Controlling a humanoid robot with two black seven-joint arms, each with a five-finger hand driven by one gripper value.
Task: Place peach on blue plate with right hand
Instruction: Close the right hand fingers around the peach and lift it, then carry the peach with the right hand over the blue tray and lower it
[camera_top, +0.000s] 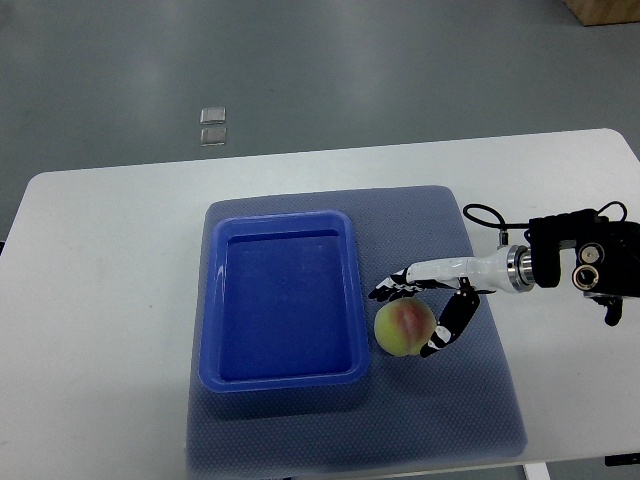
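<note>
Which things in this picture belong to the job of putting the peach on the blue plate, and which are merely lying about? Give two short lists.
Belonging to the job:
round yellow-pink peach, on the mat beside the plate
rectangular blue plastic plate
right hand, fingers around the peach

Merely lying about:
grey-blue textured mat
white table
two small clear squares on the grey floor

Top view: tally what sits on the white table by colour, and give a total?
Blue: 2, the rectangular blue plastic plate and the blue-grey woven mat under it.
Yellow-pink: 1, the round peach, on the mat beside the plate.
Total: 3.
</note>
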